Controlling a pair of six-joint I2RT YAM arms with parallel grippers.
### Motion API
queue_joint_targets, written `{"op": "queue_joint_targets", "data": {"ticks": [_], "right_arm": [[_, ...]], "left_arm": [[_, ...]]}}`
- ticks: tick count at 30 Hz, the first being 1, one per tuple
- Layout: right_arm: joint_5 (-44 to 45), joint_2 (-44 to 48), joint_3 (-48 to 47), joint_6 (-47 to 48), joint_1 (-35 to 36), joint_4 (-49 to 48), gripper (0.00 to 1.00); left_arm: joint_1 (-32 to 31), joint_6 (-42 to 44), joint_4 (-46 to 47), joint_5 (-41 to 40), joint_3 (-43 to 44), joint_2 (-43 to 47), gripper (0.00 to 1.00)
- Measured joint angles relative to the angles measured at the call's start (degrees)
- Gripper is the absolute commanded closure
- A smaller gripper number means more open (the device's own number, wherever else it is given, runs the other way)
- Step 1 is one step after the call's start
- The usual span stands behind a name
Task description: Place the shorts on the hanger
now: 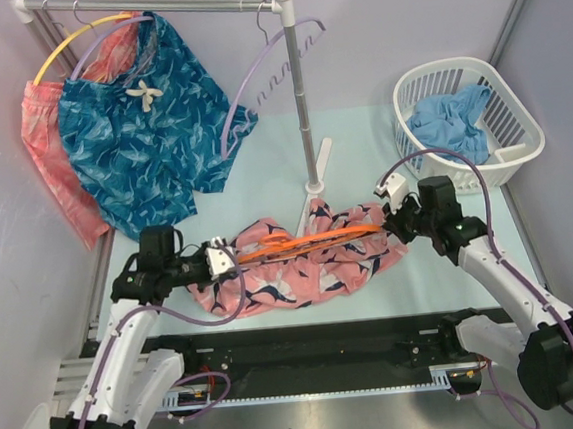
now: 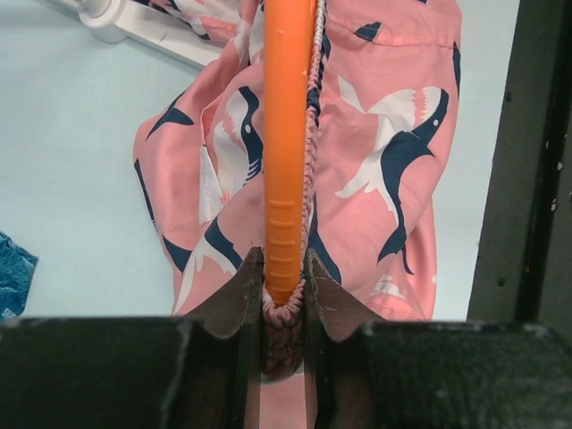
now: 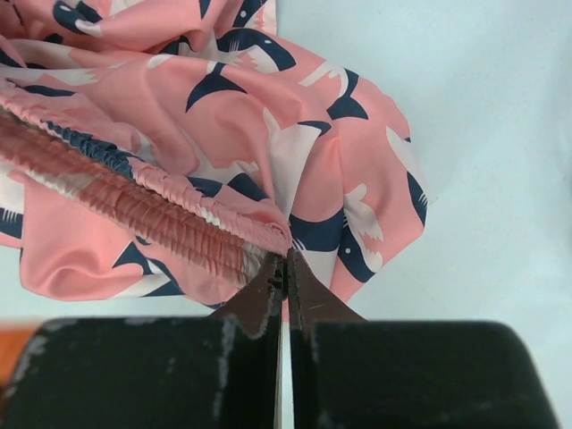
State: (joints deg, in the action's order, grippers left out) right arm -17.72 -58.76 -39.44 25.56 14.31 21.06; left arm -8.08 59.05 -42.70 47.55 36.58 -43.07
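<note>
The salmon-pink shorts (image 1: pixel 301 263) with navy and white shapes lie stretched between my two arms in the top view. The orange hanger (image 1: pixel 319 239) runs along their waistband. My left gripper (image 1: pixel 220 259) is shut on the hanger's end and the elastic waistband wrapped round it; in the left wrist view the hanger (image 2: pixel 288 134) runs up from the gripper (image 2: pixel 284 286) over the shorts (image 2: pixel 384 134). My right gripper (image 1: pixel 396 222) is shut on the shorts' waistband at the right end; in its wrist view the gripper (image 3: pixel 287 268) pinches the gathered waistband of the shorts (image 3: pixel 223 134).
A rack pole (image 1: pixel 302 103) with a white base stands just behind the shorts. Teal-blue shorts (image 1: pixel 144 137) and a coral garment (image 1: pixel 50 145) hang on the rail at back left. A lavender hanger (image 1: pixel 264 76) hangs by the pole. A white basket (image 1: pixel 464 124) holds blue cloth at back right.
</note>
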Motion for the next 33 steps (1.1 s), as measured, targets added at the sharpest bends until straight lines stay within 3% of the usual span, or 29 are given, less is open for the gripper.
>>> {"op": "queue_joint_targets", "data": {"ticks": [8, 15, 22, 24, 25, 28, 31, 33], "right_arm": [[-0.8, 2.4, -3.1, 0.7, -0.4, 3.6, 1.00], [-0.7, 3.0, -5.0, 2.3, -0.1, 5.3, 1.00], [3.8, 1.9, -8.8, 3.0, 8.5, 5.7, 1.00], [5.5, 0.9, -10.4, 3.1, 11.3, 5.6, 0.86], [6.9, 0.5, -11.3, 3.3, 12.8, 5.6, 0.62], [9.0, -0.1, -12.6, 3.9, 15.0, 5.9, 0.35], [10.5, -0.1, -13.9, 4.7, 15.4, 6.7, 0.25], [10.4, 0.1, -14.9, 5.2, 15.4, 7.4, 0.23]], "left_arm": [[-0.2, 2.0, 0.0, -5.2, 5.4, -11.3, 1.00], [-2.7, 2.0, 0.5, -10.0, 7.7, -13.7, 1.00], [-7.2, 0.7, 0.7, -15.6, 10.3, -15.4, 1.00], [-8.4, 0.1, 0.5, -17.1, 10.9, -15.4, 1.00], [-8.8, -0.2, 0.5, -17.7, 11.1, -15.4, 1.00], [-8.9, -0.7, -0.1, -19.1, 11.5, -15.0, 1.00], [-8.9, -1.4, -1.0, -19.2, 11.6, -14.1, 1.00], [-8.9, -2.0, -1.9, -19.0, 11.8, -13.6, 1.00]]}}
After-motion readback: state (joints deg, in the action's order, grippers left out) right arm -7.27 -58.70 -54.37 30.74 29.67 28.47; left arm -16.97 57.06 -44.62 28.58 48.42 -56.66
